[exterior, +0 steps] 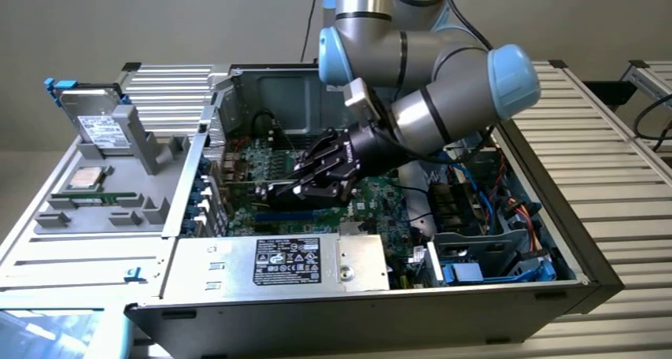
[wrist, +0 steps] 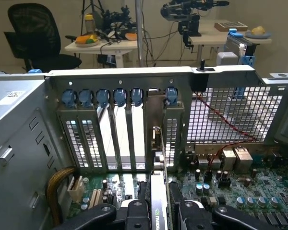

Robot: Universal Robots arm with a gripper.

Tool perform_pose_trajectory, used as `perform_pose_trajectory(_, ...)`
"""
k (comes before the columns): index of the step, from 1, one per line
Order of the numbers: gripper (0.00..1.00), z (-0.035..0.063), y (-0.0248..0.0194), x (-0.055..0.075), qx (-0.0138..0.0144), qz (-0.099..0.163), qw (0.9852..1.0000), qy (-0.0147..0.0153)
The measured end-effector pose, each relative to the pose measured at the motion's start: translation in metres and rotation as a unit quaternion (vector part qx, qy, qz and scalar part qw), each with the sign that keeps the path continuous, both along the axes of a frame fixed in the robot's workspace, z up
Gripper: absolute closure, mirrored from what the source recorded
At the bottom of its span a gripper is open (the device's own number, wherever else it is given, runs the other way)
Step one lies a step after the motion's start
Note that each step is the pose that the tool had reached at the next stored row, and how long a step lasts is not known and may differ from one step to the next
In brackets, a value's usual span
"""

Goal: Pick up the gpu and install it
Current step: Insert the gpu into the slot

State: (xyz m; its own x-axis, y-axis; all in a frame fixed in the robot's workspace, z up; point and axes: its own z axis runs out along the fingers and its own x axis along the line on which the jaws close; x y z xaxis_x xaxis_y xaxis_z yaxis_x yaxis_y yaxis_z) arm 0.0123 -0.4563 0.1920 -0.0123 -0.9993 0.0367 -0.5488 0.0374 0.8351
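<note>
My gripper (exterior: 315, 182) hangs low inside the open computer case, just above the green motherboard (exterior: 383, 205). In the wrist view the gpu (wrist: 158, 199) stands edge-on between the two black fingers (wrist: 137, 213), and the gripper (wrist: 159, 219) is shut on it. The card's narrow silver bracket (wrist: 157, 143) reaches the case's rear wall at an open expansion slot, beside the blue-clipped slot covers (wrist: 103, 124). The card's lower edge and the motherboard socket under it are hidden by the fingers.
A silver power supply (exterior: 283, 260) fills the case's near side. A grey parts holder stands on the table at the exterior view's left. Blue and coloured cables (exterior: 515, 217) lie at the right. Capacitors (wrist: 240, 191) stud the board beside the card.
</note>
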Motion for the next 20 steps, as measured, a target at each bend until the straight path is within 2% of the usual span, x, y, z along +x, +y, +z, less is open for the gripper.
perform_pose_trajectory(11,0.72,-0.0036,0.0005,-0.0007,-0.0001,0.0,1.0,0.0)
perform_pose_trajectory(12,0.72,-0.0037,0.0007,-0.0007,-0.0004,0.0,1.0,0.0)
perform_pose_trajectory(14,0.72,-0.004,0.0026,-0.0008,-0.0047,0.002,1.0,0.0)
perform_pose_trajectory(15,0.72,-0.0041,0.0032,-0.0008,-0.0059,0.003,1.0,0.0)
perform_pose_trajectory(20,0.72,-0.0042,0.0034,-0.0008,-0.0064,0.005,1.0,0.0)
